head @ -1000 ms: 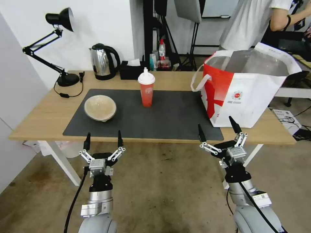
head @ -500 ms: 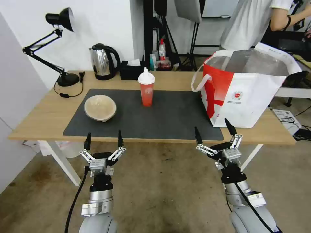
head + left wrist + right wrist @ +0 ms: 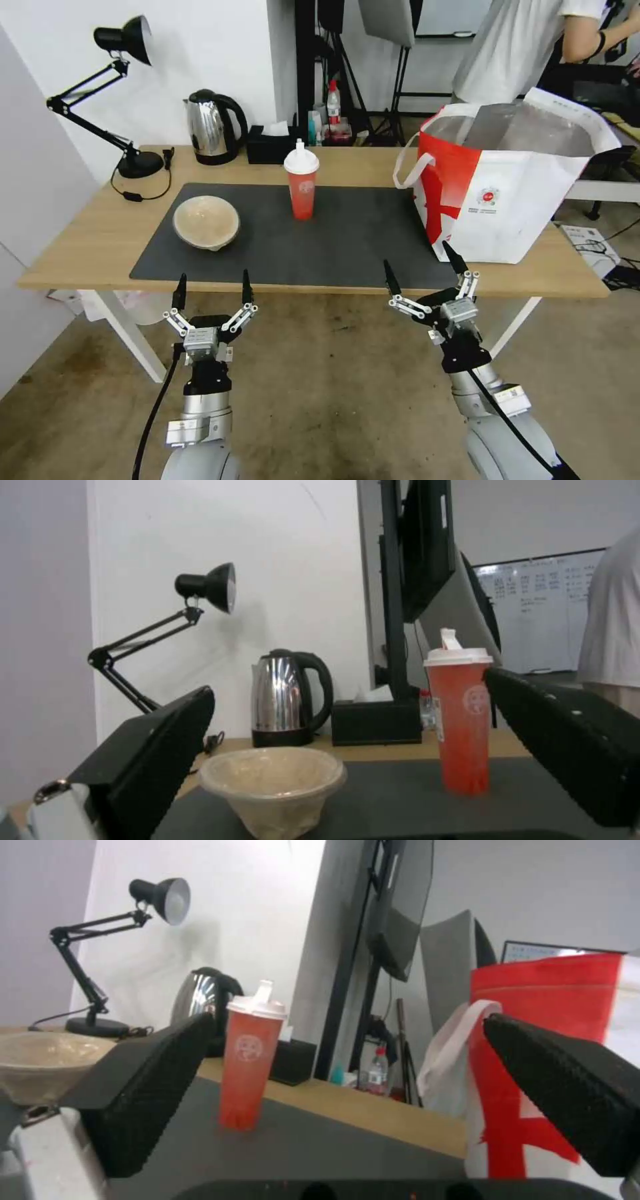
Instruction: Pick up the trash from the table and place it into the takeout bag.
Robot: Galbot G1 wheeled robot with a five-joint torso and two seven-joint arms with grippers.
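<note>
**Both grippers spread at the near edge of the table**

Right gripper is hanging at the near edge of the table, fingers spread wide and holding nothing, its tips reaching up over the front of the dark mat near the bag's front corner. Left gripper is sitting just below the same edge, also splayed and empty, lined up in front of the beige bowl.

That bowl is resting on the left part of the mat. Farther back, the red cup with its white domed lid is standing upright on the mat, well apart from the bowl. The takeout bag is standing open at the right end of the table, foil lining showing, one loop handle drooping toward the cup.

Along the back edge are standing a steel kettle, a black tissue box and a black desk lamp.
</note>
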